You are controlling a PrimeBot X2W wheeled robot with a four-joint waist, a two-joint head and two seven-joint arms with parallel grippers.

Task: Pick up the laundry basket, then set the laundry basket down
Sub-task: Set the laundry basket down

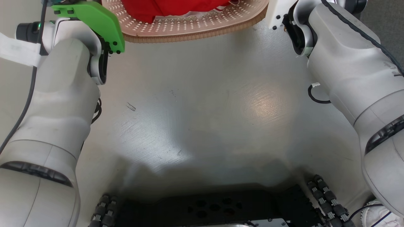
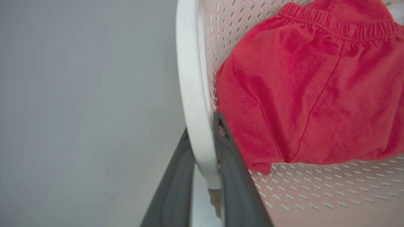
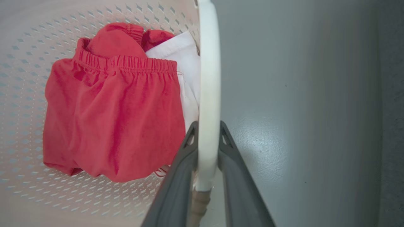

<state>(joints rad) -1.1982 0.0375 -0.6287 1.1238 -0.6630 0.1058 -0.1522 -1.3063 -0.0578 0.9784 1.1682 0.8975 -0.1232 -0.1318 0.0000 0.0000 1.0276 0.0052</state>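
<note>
The laundry basket (image 1: 189, 28) is cream-white and perforated, with a brown woven-look rim, and sits at the top edge of the head view between my two forearms. Red cloth (image 1: 164, 9) lies inside it. In the left wrist view my left gripper (image 2: 203, 126) is shut on a white side handle (image 2: 189, 63), with the red cloth (image 2: 309, 88) just beyond. My right gripper (image 3: 208, 126) is shut on the other white handle (image 3: 208, 63); red cloth (image 3: 113, 119) and white cloth (image 3: 186, 60) lie beside it. I cannot tell whether the basket touches the floor.
Glossy pale grey floor (image 1: 202, 110) stretches between the basket and my dark wheeled base (image 1: 214, 208). A green bracket (image 1: 94, 19) sits on my left wrist. Darker flooring (image 1: 385, 25) shows at the upper right, and a white object (image 1: 372, 217) at the lower right corner.
</note>
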